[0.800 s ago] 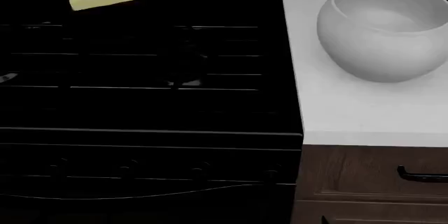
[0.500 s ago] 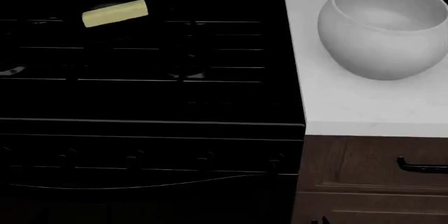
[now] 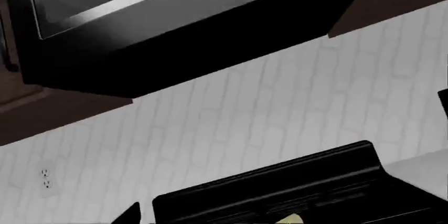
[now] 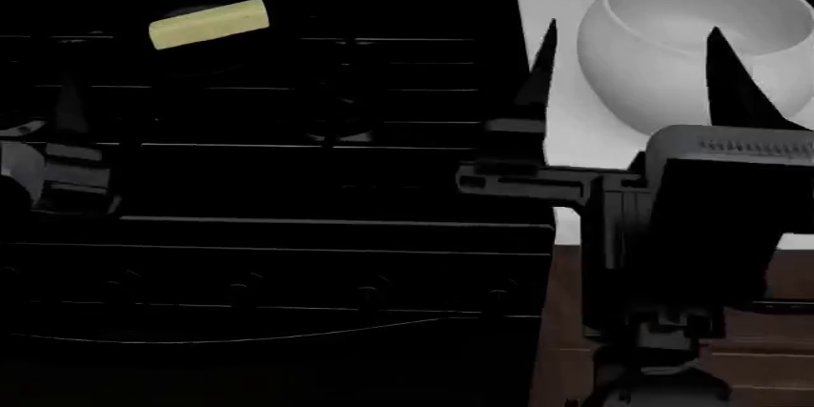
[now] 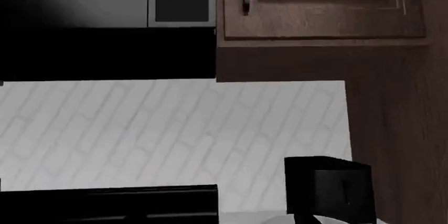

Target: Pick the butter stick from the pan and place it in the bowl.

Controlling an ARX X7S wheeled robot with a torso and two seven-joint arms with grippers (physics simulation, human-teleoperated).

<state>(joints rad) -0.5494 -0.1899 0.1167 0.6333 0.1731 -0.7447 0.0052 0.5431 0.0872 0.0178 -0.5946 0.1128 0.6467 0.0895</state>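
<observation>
- The butter stick (image 4: 209,23) lies in the dark pan (image 4: 191,69) on the stove (image 4: 318,188), beyond the left gripper (image 4: 64,154) and well apart from it.
- The right gripper (image 4: 630,73) stands wide open and empty, its fingers (image 4: 539,69) framing the bowl (image 4: 693,45) on the white counter (image 4: 573,140).
- Whether the left gripper is open cannot be told.

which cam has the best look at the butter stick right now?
Head view: the whole butter stick shows, pale yellow against the black stove. The left wrist view catches only a yellowish sliver, probably the butter, at its frame edge. The right wrist view shows none of it.
</observation>
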